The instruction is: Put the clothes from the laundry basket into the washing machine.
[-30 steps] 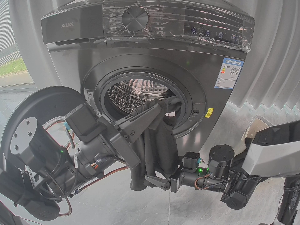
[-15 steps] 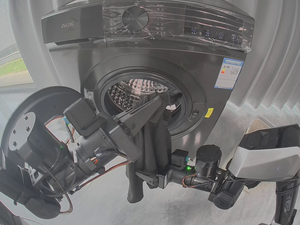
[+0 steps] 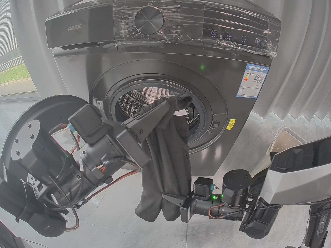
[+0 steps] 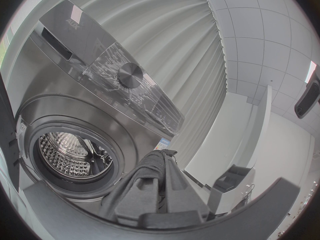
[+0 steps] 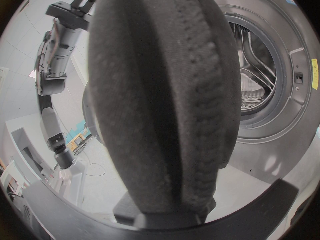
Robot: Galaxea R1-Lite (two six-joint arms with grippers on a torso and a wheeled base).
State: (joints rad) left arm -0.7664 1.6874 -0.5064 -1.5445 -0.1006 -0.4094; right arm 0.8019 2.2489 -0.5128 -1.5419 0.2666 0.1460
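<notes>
Grey garment (image 3: 172, 148), clenched by left pincer (image 3: 167, 104) and right pincer (image 3: 169, 198), hangs before the washing machine (image 3: 224, 83) opening, now out of the drum.

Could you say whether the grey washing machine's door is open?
Open: the dark round door hangs swung aside, baring the perforated steel drum.

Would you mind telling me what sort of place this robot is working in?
Probably a test lab or demo space, not a home laundry room: the front-loading washing machine has plastic film on its control panel, a pleated curtain hangs behind it, and the ceiling is office-style tiles.
</notes>
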